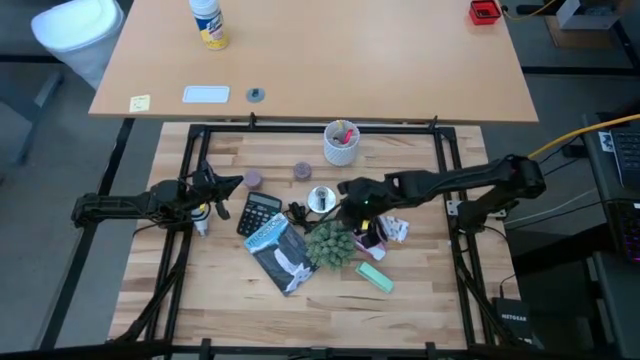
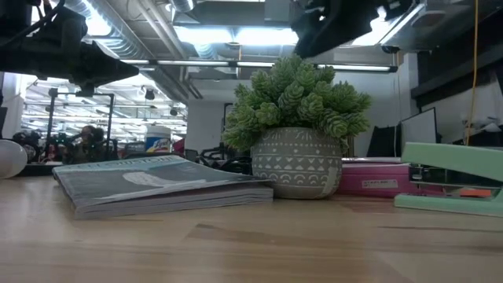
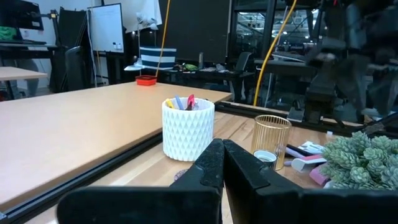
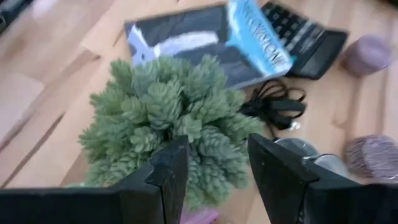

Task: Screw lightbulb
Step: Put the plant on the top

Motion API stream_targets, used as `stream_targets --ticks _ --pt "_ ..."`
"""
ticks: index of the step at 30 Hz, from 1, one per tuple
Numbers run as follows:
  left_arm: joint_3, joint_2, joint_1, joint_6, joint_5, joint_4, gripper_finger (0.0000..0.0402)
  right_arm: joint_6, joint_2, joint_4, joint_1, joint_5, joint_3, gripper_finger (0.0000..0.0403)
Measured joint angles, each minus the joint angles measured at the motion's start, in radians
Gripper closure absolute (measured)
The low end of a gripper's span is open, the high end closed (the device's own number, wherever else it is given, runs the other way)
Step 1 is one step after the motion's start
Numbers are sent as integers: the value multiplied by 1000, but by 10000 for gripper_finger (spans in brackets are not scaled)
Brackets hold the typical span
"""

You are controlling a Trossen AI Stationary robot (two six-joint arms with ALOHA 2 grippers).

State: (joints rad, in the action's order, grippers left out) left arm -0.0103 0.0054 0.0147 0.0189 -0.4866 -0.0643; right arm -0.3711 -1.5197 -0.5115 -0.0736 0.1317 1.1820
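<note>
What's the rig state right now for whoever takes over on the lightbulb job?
Left gripper: shut, holding nothing, raised over the table's left side.
Right gripper: open, holding nothing, above the plant, next to the silver base.
Bulb: lying loose on the table near the left gripper, left of the calculator, well apart from the base.
Done: nothing visible; the bulb is neither held nor in the base.
Left: grasp the bulb, carry it to the base, screw it in. The right arm looks placed to steady the base.

Bright overhead ceiling lights, blurred right wrist view
</note>
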Motion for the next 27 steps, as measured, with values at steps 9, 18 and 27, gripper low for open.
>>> stream_targets --ticks 9,18,27 --pt "0 4 0 0 0 0 400 -1 -146 44 2 -1 -2 230" --pt "0 5 0 0 0 0 400 0 -169 73 2 44 -1 280" --pt "0 5 0 0 0 0 400 -3 -169 73 2 24 -1 390"
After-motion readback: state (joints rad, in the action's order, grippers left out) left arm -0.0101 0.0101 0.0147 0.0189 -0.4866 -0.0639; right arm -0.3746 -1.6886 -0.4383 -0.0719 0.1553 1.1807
